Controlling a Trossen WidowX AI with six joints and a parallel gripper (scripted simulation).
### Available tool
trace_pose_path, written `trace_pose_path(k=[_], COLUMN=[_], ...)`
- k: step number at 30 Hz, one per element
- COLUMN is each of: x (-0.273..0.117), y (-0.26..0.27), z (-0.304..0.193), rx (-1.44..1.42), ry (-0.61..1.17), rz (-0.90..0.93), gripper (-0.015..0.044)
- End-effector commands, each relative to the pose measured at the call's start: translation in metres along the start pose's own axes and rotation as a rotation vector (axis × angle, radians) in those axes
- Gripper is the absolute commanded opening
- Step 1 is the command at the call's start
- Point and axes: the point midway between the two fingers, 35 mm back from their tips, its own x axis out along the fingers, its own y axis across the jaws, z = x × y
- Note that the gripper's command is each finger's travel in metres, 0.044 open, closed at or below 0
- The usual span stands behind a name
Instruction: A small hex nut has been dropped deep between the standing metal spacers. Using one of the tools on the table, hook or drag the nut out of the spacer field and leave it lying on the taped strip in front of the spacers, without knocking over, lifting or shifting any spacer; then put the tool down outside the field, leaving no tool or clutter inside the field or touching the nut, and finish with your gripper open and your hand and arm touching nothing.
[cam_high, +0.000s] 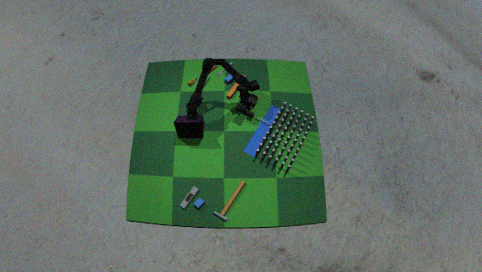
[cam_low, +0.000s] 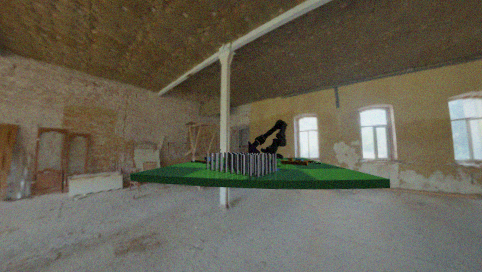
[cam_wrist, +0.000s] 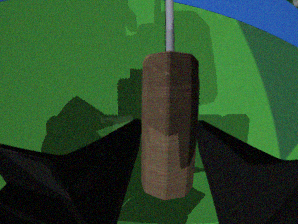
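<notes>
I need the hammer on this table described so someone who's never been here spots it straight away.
Find the green checkered table top in the top view and go to its bottom edge. Right of the small blue block lies the hammer, slanting up to the right. Unlike its neighbours, it has a long orange-brown handle and a gray crosswise head.

Place: old, unfinished hall, perhaps a disused workshop
Walls: bare brick (cam_low: 35, 95) left, patchy plaster (cam_low: 425, 95) right
Windows: arched (cam_low: 374, 132), right
Post: pale (cam_low: 225, 100)
Floor: rough, grey (cam_high: 400, 150) (cam_low: 300, 225)
</notes>
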Motion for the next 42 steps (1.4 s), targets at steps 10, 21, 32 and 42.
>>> trace_pose_path(k=[10, 21, 32, 42], x=[-0.003, -0.006, -0.009, -0.011], y=[-0.002, -0.002, -0.002, -0.002], z=[-0.010, -0.018, -0.026, -0.033], rx=[0.006, 0.006, 0.006, 0.006], ry=[-0.003, -0.003, -0.002, -0.002], rz=[-0.005, -0.005, -0.004, -0.004], gripper=[0.0000, 0.0000, 0.0000, 0.0000])
